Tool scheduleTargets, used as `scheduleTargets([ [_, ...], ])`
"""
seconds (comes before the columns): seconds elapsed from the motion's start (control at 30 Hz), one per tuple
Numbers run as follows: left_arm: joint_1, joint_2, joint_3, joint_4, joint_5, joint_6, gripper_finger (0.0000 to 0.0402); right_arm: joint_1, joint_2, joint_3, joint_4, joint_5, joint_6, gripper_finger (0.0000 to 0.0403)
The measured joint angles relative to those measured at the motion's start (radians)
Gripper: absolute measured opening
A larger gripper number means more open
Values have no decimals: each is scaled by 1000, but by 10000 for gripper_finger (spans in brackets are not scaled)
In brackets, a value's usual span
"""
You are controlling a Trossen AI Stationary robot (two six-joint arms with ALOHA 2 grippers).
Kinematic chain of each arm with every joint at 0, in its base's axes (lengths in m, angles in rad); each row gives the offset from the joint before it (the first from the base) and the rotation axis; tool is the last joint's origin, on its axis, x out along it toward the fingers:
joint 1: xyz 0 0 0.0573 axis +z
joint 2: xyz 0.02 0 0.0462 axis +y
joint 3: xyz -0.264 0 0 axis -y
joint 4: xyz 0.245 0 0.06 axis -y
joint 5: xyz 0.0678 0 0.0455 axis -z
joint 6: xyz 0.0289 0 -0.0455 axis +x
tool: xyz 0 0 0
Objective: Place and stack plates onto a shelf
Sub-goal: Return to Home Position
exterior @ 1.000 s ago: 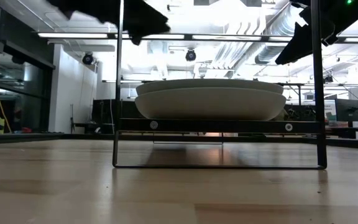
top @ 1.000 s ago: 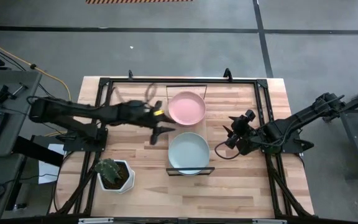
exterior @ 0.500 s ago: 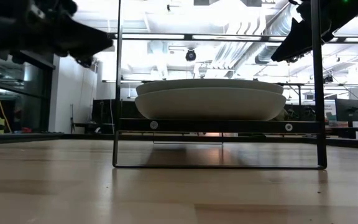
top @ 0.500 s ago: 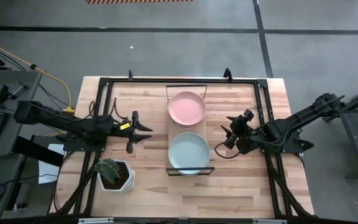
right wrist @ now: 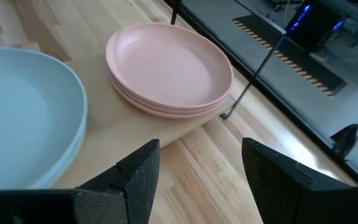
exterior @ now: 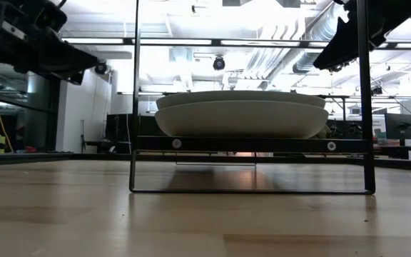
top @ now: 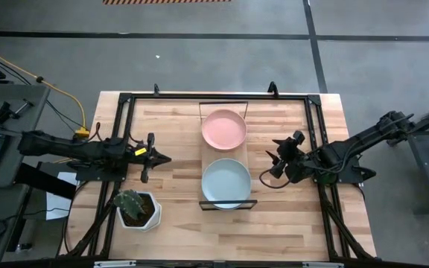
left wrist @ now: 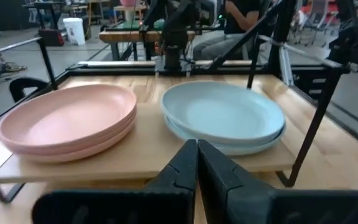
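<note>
The shelf [top: 205, 160] stands mid-table, a light-wood board in a thin black frame. A stack of pink plates [top: 224, 128] rests on its far half and a stack of light blue plates [top: 226, 182] on its near half. Both stacks also show in the left wrist view, pink [left wrist: 67, 121] and blue [left wrist: 222, 115], and in the right wrist view, pink [right wrist: 169, 65] and blue [right wrist: 23, 118]. My left gripper [top: 164, 158] is shut and empty, left of the shelf, and points at it [left wrist: 196, 165]. My right gripper [top: 272, 165] is open and empty, right of the shelf [right wrist: 197, 168].
A white hexagonal pot with a cactus [top: 136, 208] stands near the table's front left, close below my left arm. A black frame [top: 121, 100] runs round the table's edges. In the low view the plates [exterior: 241, 114] sit on the shelf board [exterior: 252, 143].
My left gripper has drawn back from beside the pink stack toward the table's left edge and now points level at the shelf. My right arm has kept still, and the plates have not moved.
</note>
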Motion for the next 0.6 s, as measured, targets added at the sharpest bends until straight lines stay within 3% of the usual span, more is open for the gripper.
scheduleTargets([
  [0.13, 0, -77, -51, -3, -8, 2, 0, 3, -43, 0, -89, -24, 63, 210],
  [0.37, 0, -187, -79, -57, -5, -3, 0, 64, -100, -6, -381, 14, 340, 199],
  [0.47, 0, -215, -78, -42, -3, 19, 0, 94, -139, -96, -286, 15, 336, 165],
  [0.6, 0, -236, -78, -28, 9, 36, 0, 72, -215, -287, 44, -22, 169, 78],
])
